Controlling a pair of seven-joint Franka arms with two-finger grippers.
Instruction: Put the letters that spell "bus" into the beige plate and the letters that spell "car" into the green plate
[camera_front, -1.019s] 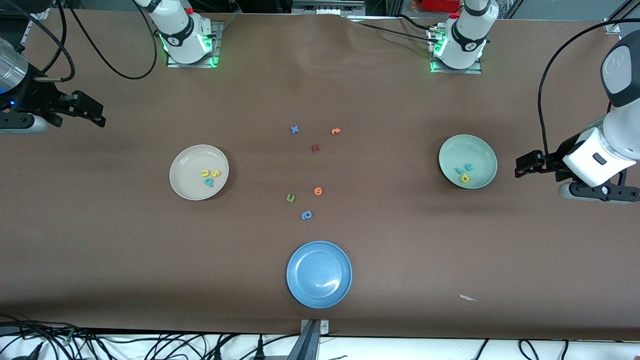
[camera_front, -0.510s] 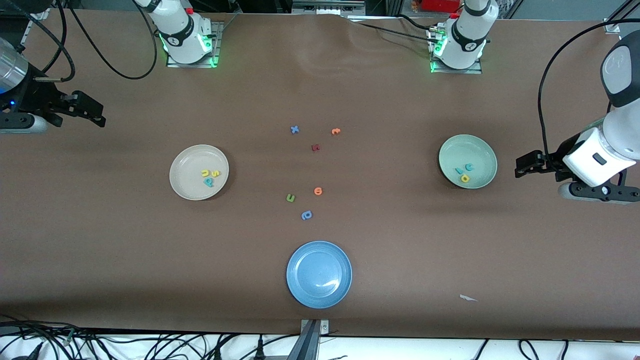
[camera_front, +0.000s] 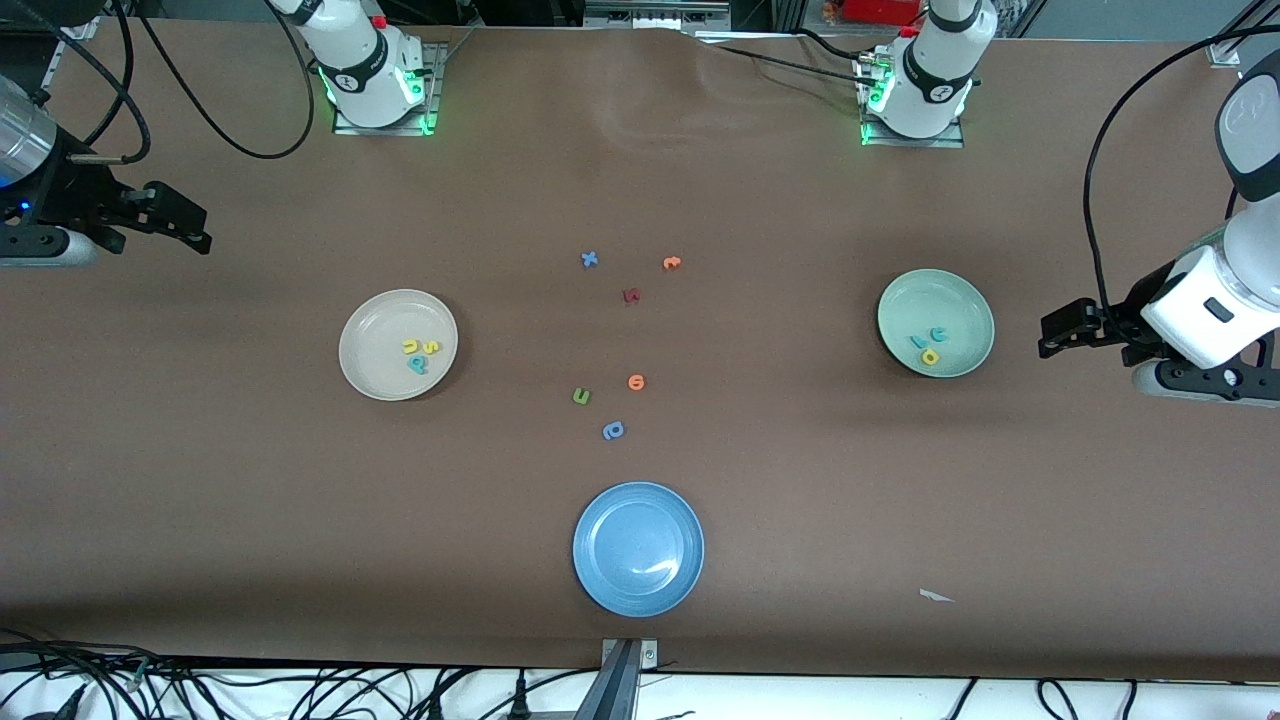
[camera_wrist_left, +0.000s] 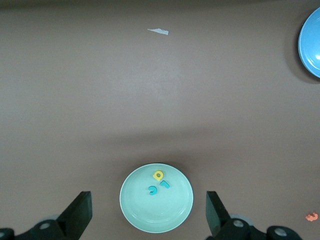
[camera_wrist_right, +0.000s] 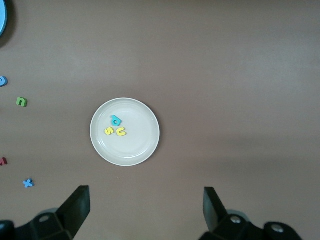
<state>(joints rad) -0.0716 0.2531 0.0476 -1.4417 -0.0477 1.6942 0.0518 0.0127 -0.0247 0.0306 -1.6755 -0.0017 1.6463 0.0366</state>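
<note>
Nearest the front camera sits the blue plate (camera_front: 620, 530), with nothing in it, and a white scrap (camera_front: 936, 596) lies on the desk (camera_front: 250, 500) toward the left arm's end. Just farther off are three stray letters: a blue bowl-and-stem letter (camera_front: 613, 431), a green u (camera_front: 581, 397) and an orange letter (camera_front: 636, 382).

Farther again, at about the same depth, are the two target plates. The beige plate (camera_front: 375, 320), toward the right arm's end, holds the letters that spell "bus" (camera_front: 421, 354) in a tight cluster. The green plate (camera_front: 930, 290), toward the left arm's end, holds the letters that spell "car" (camera_front: 931, 345), also close together. By the look of it the sorting is done.

The left end effector (camera_front: 1048, 335) hangs over bare desk just outside the green plate, with its fingers spread and nothing between them. The right end effector (camera_front: 203, 230) is over the desk's edge, well apart from the beige plate, also spread and carrying nothing.

Farthest lie a dark red letter (camera_front: 631, 295), a blue x (camera_front: 589, 260) and an orange t (camera_front: 671, 263).

The main risk is needless further action. The blue letter resembles the b and the green u matches a wanted shape, so either could be mistaken for a target and added to a plate. A low sweep by the left arm could also clip the green plate's rim and spill its light foam pieces.
</note>
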